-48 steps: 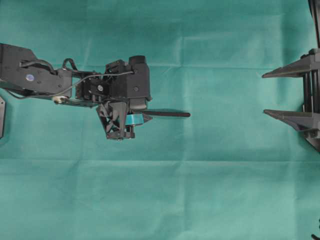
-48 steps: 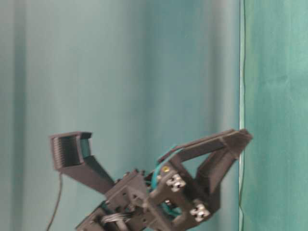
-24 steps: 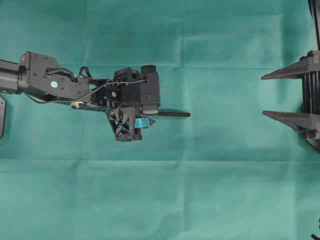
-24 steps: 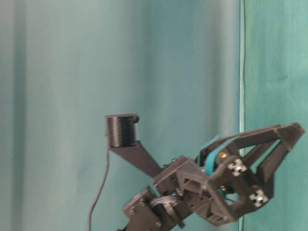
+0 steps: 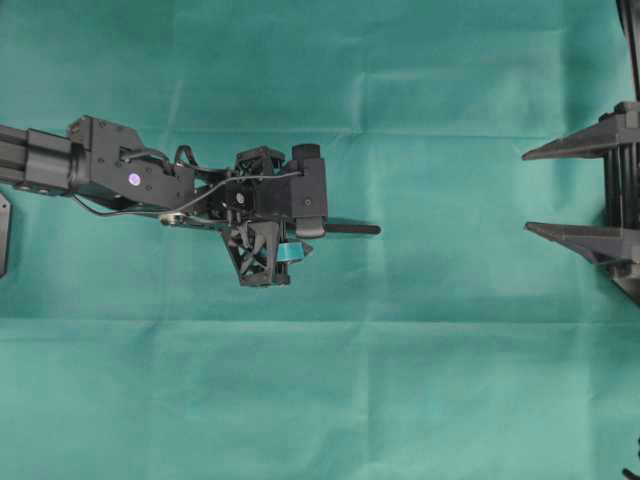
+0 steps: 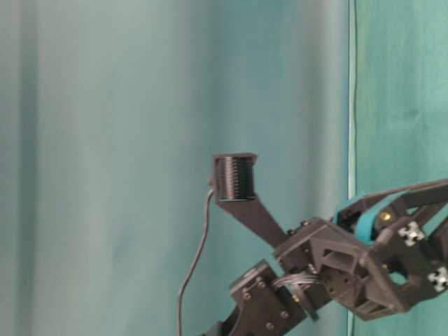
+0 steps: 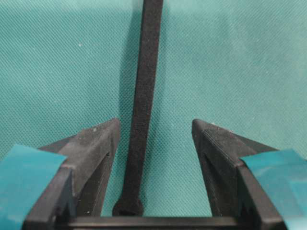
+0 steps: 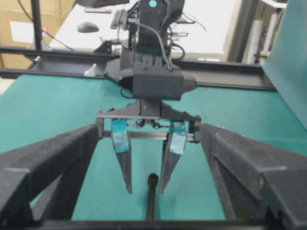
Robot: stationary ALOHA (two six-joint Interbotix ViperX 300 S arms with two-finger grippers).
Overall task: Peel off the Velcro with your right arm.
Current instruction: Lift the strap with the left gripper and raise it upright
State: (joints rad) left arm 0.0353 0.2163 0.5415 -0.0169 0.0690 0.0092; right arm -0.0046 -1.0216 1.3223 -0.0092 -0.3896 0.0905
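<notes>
The Velcro (image 5: 350,229) is a thin black strap lying flat on the green cloth, running left to right. My left gripper (image 5: 290,238), with teal patches on its jaws, points down over the strap's left end and is open. In the left wrist view the Velcro (image 7: 144,96) runs up between the two jaws, nearer the left one and touching neither, with its round knob by the gripper's base. My right gripper (image 5: 527,190), all black with long pointed jaws, hangs open at the right edge, far from the strap. Its wrist view shows the Velcro (image 8: 151,199) and the left gripper (image 8: 145,190) straddling the knob.
Green cloth (image 5: 330,380) covers the table, with fold creases across it. A dark plate (image 5: 3,235) sits at the left edge. A green curtain (image 6: 105,140) hangs behind. Black frame rails (image 8: 57,52) and a desk lie beyond the left arm's base.
The left arm has reached further right and come down over the strap's knob end, jaws still wide. The right arm has not moved.
</notes>
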